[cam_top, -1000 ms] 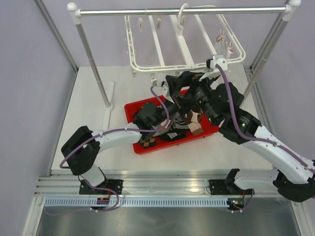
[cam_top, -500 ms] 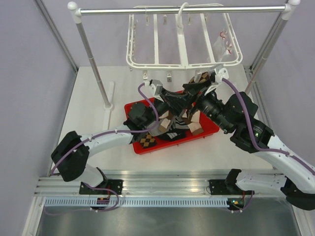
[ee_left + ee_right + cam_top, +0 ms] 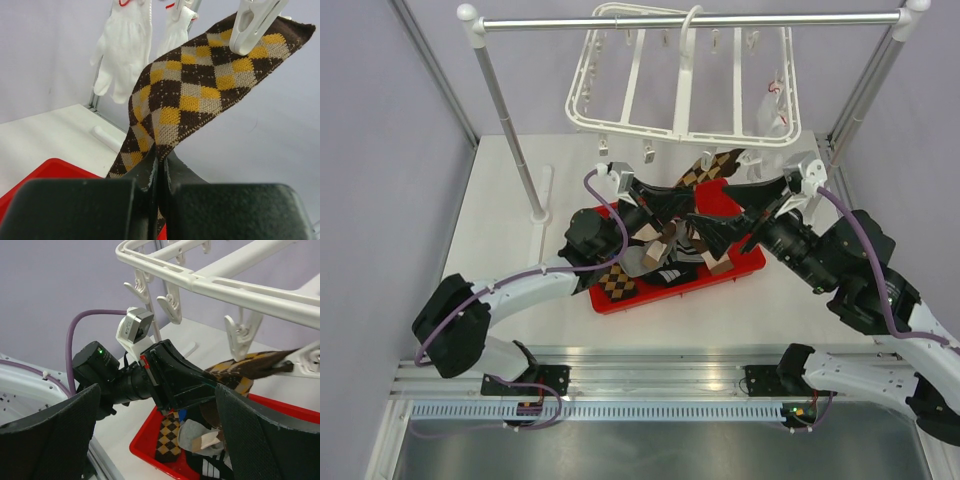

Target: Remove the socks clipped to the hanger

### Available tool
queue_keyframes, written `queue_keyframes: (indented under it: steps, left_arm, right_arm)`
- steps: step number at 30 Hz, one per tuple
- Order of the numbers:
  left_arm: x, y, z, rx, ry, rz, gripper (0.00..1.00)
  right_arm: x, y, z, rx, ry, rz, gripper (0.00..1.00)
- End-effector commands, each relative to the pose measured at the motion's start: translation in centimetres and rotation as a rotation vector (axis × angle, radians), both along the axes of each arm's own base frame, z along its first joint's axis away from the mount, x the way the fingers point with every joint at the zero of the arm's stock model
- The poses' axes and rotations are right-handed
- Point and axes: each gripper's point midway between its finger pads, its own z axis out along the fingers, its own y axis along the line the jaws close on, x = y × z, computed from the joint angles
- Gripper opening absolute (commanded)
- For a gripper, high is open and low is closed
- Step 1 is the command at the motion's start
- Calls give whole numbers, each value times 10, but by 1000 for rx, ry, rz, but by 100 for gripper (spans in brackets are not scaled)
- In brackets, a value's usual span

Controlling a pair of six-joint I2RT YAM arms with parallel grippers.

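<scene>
The white hanger [image 3: 685,80] hangs tilted from the rail. One brown-mustard argyle sock [image 3: 200,90] is still held at its top end by a white clip [image 3: 255,25]; it also shows in the top view [image 3: 712,166]. My left gripper [image 3: 160,162] is shut on this sock's lower part, which runs taut up to the clip. In the top view the left gripper [image 3: 696,196] is below the hanger's front edge. My right gripper [image 3: 157,395] is open and empty, its fingers either side of the left gripper [image 3: 200,385]. Several socks [image 3: 200,432] lie in the red tray.
The red tray [image 3: 750,268] sits on the white table under both grippers. Two white gloves [image 3: 125,45] hang from the hanger's far clips. The silver rail [image 3: 620,22] and its posts [image 3: 510,140] stand behind. Empty clips [image 3: 170,302] dangle from the hanger's near bar.
The left gripper has risen and moved left with the argyle sock. The right gripper has drawn back from the clip and stands open. The hanger has swung left and twisted.
</scene>
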Motion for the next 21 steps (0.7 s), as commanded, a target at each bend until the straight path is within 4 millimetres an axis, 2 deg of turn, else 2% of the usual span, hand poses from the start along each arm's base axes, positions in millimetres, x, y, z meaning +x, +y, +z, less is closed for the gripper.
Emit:
queue_keyframes:
  steps: [1, 6, 10, 15, 21]
  left_arm:
    - [-11, 11, 15, -39, -15, -28, 2]
    - [-15, 20, 17, -30, -20, -24, 2]
    - [-17, 29, 19, -32, -20, -11, 2]
    - [-20, 36, 16, -18, -9, -2, 2]
    - [-21, 52, 13, -15, 2, 36, 2]
  right_arm:
    - [-2, -14, -12, -47, 3, -38, 98]
    - [3, -36, -17, -59, 3, -130, 98]
    - [10, -50, -23, -80, -8, -203, 92]
    - [11, -40, -26, -98, -51, -176, 81]
    - [13, -31, -26, -101, -100, -148, 79]
